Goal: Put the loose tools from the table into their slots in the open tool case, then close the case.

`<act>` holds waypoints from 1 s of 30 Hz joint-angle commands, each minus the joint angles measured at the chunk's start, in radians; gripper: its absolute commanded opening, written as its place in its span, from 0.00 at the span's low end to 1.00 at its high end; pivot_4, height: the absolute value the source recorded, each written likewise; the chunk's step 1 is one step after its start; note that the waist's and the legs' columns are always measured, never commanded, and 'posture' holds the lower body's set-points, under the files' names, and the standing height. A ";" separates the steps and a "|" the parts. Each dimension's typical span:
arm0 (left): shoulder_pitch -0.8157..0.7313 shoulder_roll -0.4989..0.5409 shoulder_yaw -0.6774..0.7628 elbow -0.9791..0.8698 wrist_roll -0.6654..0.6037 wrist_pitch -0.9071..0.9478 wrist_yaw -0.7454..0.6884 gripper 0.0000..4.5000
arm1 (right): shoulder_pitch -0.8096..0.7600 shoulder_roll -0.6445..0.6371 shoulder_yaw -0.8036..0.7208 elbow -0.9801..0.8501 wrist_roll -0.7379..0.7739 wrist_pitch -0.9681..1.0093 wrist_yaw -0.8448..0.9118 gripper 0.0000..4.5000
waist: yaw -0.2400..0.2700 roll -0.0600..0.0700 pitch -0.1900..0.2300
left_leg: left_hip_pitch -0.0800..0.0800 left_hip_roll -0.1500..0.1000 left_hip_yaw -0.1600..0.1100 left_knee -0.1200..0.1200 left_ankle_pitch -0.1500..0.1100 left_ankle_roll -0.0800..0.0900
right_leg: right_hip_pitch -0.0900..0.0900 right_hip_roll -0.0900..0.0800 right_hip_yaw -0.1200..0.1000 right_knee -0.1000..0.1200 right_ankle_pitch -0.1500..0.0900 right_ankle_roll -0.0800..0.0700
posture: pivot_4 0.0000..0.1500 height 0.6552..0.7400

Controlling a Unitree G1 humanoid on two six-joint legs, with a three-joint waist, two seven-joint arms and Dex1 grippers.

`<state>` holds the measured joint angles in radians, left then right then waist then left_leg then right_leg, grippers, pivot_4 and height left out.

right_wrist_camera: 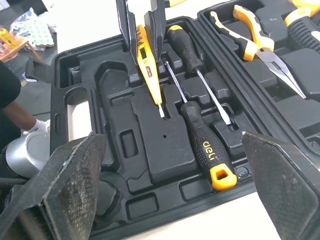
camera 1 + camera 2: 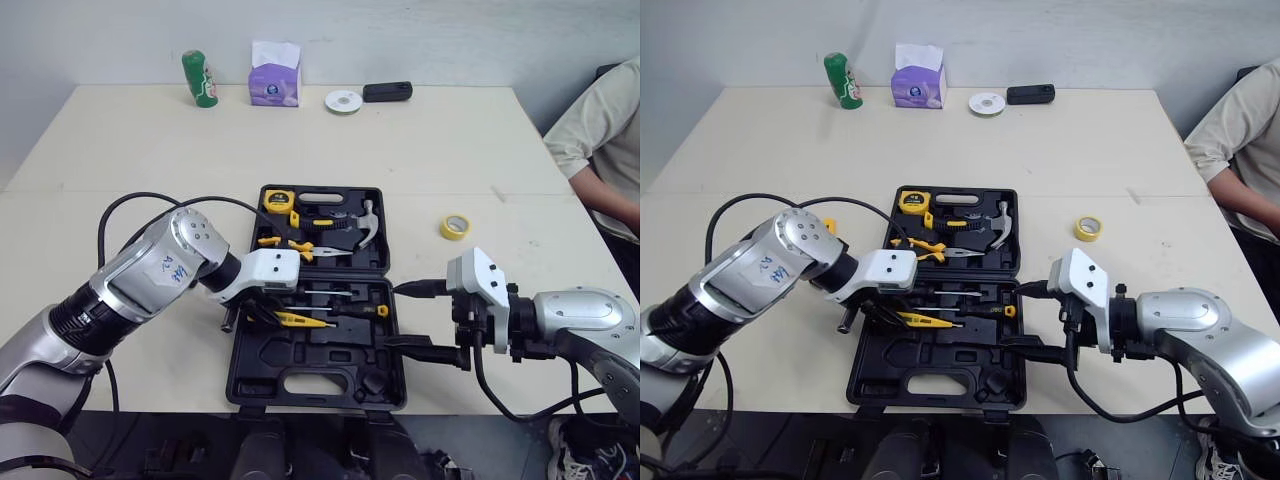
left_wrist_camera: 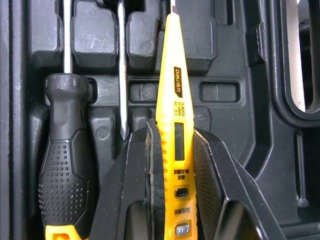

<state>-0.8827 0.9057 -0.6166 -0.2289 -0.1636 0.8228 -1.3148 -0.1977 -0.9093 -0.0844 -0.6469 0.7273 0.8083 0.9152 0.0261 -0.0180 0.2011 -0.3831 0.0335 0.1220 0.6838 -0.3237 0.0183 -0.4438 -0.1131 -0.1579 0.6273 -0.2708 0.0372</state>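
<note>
While the left hand [image 2: 262,314] was clamped on the yellow tester [image 2: 303,320], low over its slot in the case [image 2: 300,358], the right hand [image 2: 397,316] hung open alongside. Likely seating step; next needed: press flat, release.

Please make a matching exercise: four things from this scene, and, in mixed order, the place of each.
1 yellow tester pen
2 yellow tape roll
3 green can
4 hammer

A far side of the table, left
B in the left gripper
C on the table, right of the tool case
D inside the tool case, far half

Pairs: 1-B, 2-C, 3-A, 4-D
</note>
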 commanded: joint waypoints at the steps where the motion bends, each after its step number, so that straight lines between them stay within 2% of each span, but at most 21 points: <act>1: 0.007 -0.015 -0.011 0.015 0.032 0.003 -0.003 0.11 | 0.003 -0.018 -0.024 -0.040 0.013 -0.004 -0.004 1.00 | 0.000 0.000 0.000 | 0.000 0.000 0.000 0.000 0.000 0.000 | 0.000 0.000 0.000 0.000 0.000 0.000 | 1.00 0.83; 2: 0.009 -0.020 -0.006 0.017 0.031 0.009 -0.002 0.11 | 0.002 -0.018 -0.023 -0.038 0.013 -0.004 -0.005 1.00 | 0.001 0.000 0.000 | 0.000 0.000 0.000 0.000 0.000 0.000 | 0.000 0.000 0.000 0.000 0.000 0.000 | 1.00 0.83; 4: 0.013 -0.027 0.005 0.013 0.023 0.038 -0.006 0.34 | 0.003 -0.018 -0.022 -0.036 0.012 -0.006 -0.006 1.00 | 0.001 0.000 0.000 | 0.000 -0.001 0.000 0.000 0.001 0.001 | 0.000 0.000 0.000 0.000 0.000 0.001 | 1.00 0.83; 8: 0.012 -0.020 0.044 0.006 0.004 0.089 -0.011 0.69 | 0.003 -0.018 -0.017 -0.034 0.010 -0.008 -0.004 1.00 | 0.000 0.000 0.000 | 0.000 -0.002 -0.001 0.000 0.002 0.002 | 0.001 0.000 0.000 0.000 0.001 0.001 | 1.00 0.83; 11: 0.012 0.002 0.134 -0.001 -0.076 0.144 -0.042 0.98 | 0.005 -0.017 -0.014 -0.035 0.012 -0.010 -0.001 1.00 | 0.000 0.000 0.000 | 0.000 -0.002 -0.001 0.000 0.002 0.002 | 0.001 -0.001 0.000 0.001 0.001 0.002 | 1.00 0.83; 13: 0.035 0.004 0.205 0.002 -0.124 0.105 -0.057 0.99 | 0.007 -0.018 -0.013 -0.036 0.011 -0.014 0.004 1.00 | -0.002 0.000 0.000 | 0.000 -0.002 -0.002 0.000 0.003 0.001 | 0.001 -0.001 0.000 0.001 0.001 0.002 | 1.00 0.83; 18: 0.231 -0.082 0.406 0.079 -0.188 -0.297 -0.051 0.99 | 0.002 -0.012 -0.016 -0.034 0.020 -0.023 0.017 1.00 | -0.003 0.000 -0.001 | 0.000 -0.001 -0.002 0.000 0.003 0.001 | 0.001 -0.002 0.001 0.001 0.001 0.001 | 1.00 0.83; 21: 0.344 -0.145 0.459 0.115 -0.215 -0.478 -0.085 0.81 | -0.012 -0.016 -0.007 -0.033 0.023 -0.020 0.027 1.00 | -0.001 0.000 0.000 | 0.000 -0.002 -0.002 0.001 0.003 0.001 | 0.001 -0.002 0.000 0.001 0.001 0.001 | 1.00 0.83; 25: 0.405 -0.201 0.484 0.147 -0.212 -0.576 -0.058 0.38 | -0.019 -0.026 -0.005 -0.026 0.020 -0.019 0.045 1.00 | -0.001 0.000 0.000 | 0.000 -0.002 -0.002 0.002 0.003 0.001 | 0.001 -0.002 0.000 0.001 0.002 0.002 | 1.00 0.83; 26: 0.416 -0.212 0.488 0.156 -0.206 -0.603 -0.052 0.31 | -0.020 -0.029 -0.005 -0.025 0.020 -0.019 0.050 1.00 | -0.001 0.000 -0.001 | 0.000 -0.002 -0.002 0.002 0.003 0.001 | 0.001 -0.002 0.000 0.001 0.002 0.002 | 1.00 0.83; 27: 0.426 -0.218 0.488 0.163 -0.201 -0.624 -0.051 0.18 | -0.020 -0.032 -0.006 -0.024 0.020 -0.019 0.053 1.00 | -0.001 0.000 -0.001 | 0.000 -0.002 -0.002 0.002 0.003 0.001 | 0.001 -0.002 0.000 0.001 0.002 0.002 | 1.00 0.83; 29: 0.441 -0.222 0.486 0.173 -0.194 -0.656 -0.055 0.00 | -0.021 -0.037 -0.007 -0.021 0.021 -0.019 0.058 1.00 | -0.001 0.000 -0.001 | 0.000 -0.002 -0.002 0.002 0.003 0.001 | 0.001 -0.003 0.000 0.001 0.002 0.002 | 1.00 0.83; 30: 0.448 -0.220 0.482 0.178 -0.188 -0.670 -0.058 0.00 | -0.021 -0.038 -0.008 -0.020 0.021 -0.019 0.061 1.00 | -0.002 0.000 -0.001 | 0.000 -0.002 -0.002 0.002 0.003 0.001 | 0.001 -0.003 0.000 0.001 0.002 0.002 | 1.00 0.83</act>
<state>-0.4412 0.6806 -0.1558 -0.0518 -0.3529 0.1909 -1.3685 -0.2121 -0.9343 -0.0822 -0.6475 0.7349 0.8038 0.9632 0.0245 -0.0180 0.2005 -0.3832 0.0319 0.1200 0.6853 -0.3211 0.0196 -0.4425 -0.1157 -0.1578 0.6280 -0.2691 0.0391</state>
